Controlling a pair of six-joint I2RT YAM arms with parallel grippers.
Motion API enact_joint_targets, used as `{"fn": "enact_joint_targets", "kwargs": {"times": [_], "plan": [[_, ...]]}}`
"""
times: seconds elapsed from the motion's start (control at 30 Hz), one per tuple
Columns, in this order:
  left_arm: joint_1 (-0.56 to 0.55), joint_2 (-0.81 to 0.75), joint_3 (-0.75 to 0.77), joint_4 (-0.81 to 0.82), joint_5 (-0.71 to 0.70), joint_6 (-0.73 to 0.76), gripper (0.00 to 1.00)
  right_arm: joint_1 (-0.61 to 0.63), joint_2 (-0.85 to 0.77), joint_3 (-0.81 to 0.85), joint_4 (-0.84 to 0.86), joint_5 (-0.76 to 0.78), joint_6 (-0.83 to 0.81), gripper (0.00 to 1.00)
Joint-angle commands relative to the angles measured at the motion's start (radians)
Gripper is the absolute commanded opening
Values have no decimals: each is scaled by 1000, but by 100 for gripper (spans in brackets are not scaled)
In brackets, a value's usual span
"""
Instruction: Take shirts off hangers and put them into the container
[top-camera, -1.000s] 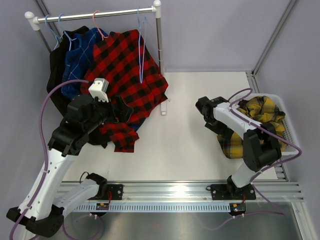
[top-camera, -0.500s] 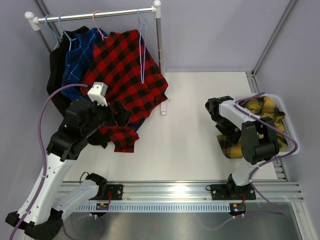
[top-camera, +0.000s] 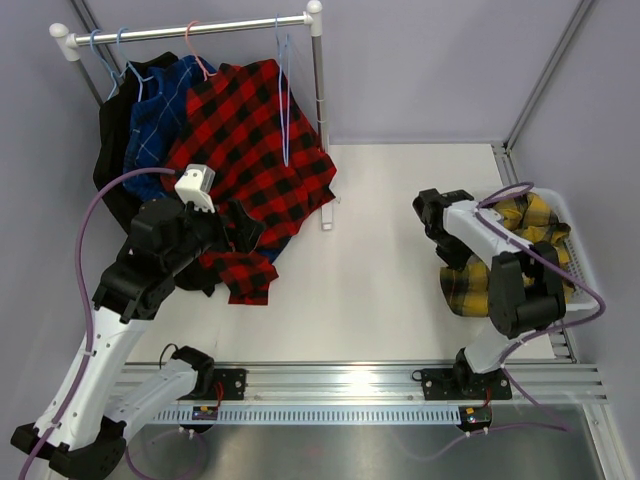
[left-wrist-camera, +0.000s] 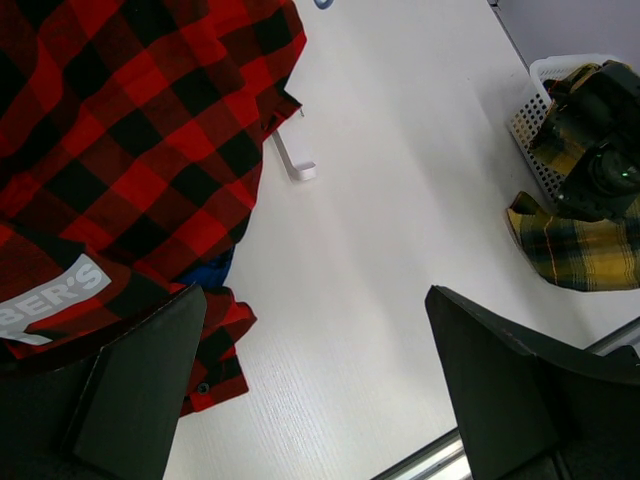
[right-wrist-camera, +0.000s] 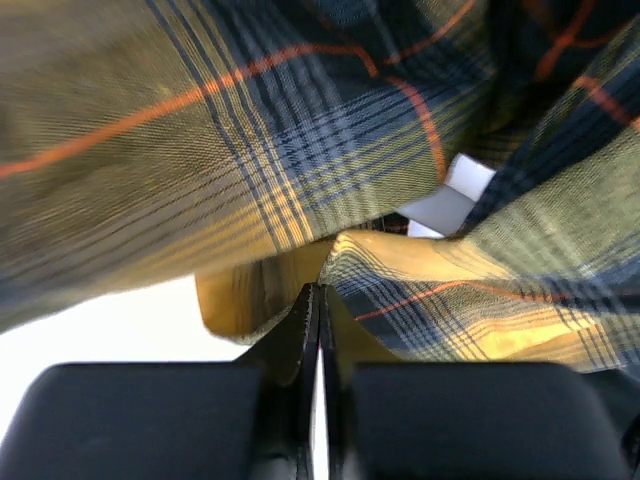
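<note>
At the right edge of the bench (top-camera: 380, 250) the right hand (right-wrist-camera: 312, 292) is clamped on the yellow plaid shirt (right-wrist-camera: 200, 120); the left hand (left-wrist-camera: 312, 300) is spread wide.

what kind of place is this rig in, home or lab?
Looks like a lab robot cell: left arm and right arm bolted to a metal track at a white table, plain grey panels on metal posts, and a small staged clothes rail with shirts.

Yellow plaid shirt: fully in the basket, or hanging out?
Partly out: the yellow shirt drapes over the basket wall onto the table.
</note>
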Motion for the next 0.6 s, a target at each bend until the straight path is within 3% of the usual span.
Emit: {"fn": "enact_joint_targets", "kwargs": {"times": [0.0,0.3,0.4,0.57], "plan": [[3,-5,15,33,21,3,99,0,-126,92,2,57,-83,0],[3,2,34,27,10,5,99,-122,-302,302,14,139,-283,0],[3,-2,35,26,2,8,99,-251,-347,325,77,139,-382,0],[3,-2,34,27,7,2,99,-539,-344,357,132,122,-395,0]]}}
